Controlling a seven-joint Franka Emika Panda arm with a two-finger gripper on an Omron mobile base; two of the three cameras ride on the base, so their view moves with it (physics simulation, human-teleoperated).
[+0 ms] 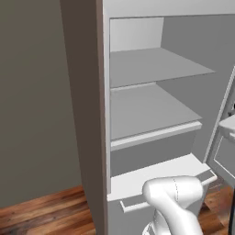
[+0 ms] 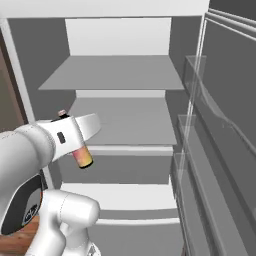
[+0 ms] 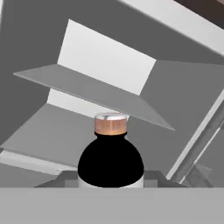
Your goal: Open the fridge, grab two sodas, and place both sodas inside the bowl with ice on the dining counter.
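- 1 soda bottle (image 3: pixel 110 162) sits clamped in the fingers (image 3: pixel 110 181), its long axis running across them, cap up.
- It hangs in front of the open fridge (image 2: pixel 120 75), above no shelf.

The fridge (image 2: pixel 125 75) stands open, pale grey inside, its two upper shelves bare and the door swung out to the right. One soda bottle (image 3: pixel 110 162) is held in front of the shelves: pink-orange lower body in the right base view, black shoulder and coppery neck band in the hand view.
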